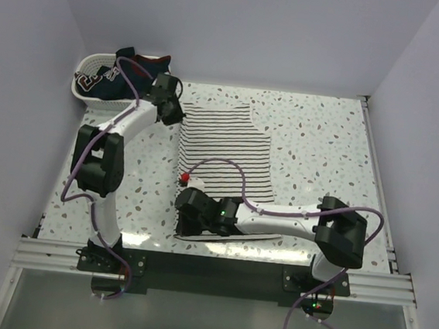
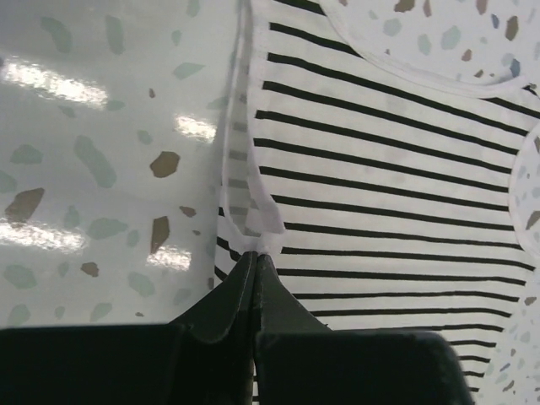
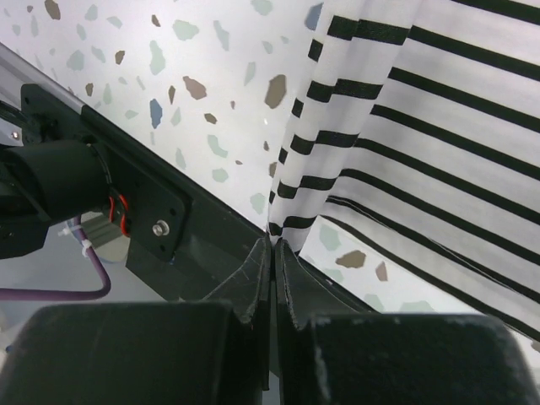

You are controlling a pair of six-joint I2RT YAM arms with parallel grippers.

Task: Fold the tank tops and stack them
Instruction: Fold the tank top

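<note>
The white tank top with thin dark stripes (image 1: 225, 151) lies spread on the speckled table, neckline toward the far edge. My left gripper (image 1: 170, 111) is shut on the bottom of its left armhole. My right gripper (image 1: 187, 214) is shut on its near left hem corner (image 3: 291, 215), lifted a little off the table near the front edge. The striped cloth fills about half of both wrist views (image 2: 396, 194) (image 3: 439, 126). The dark navy tank top with red trim (image 1: 132, 67) lies in the basket at the far left.
A white basket (image 1: 83, 81) stands at the far left corner, holding dark clothes. A small red thing (image 1: 182, 178) sits by the striped top's left edge. The table's front rail (image 3: 152, 211) lies right by my right gripper. White walls enclose the table.
</note>
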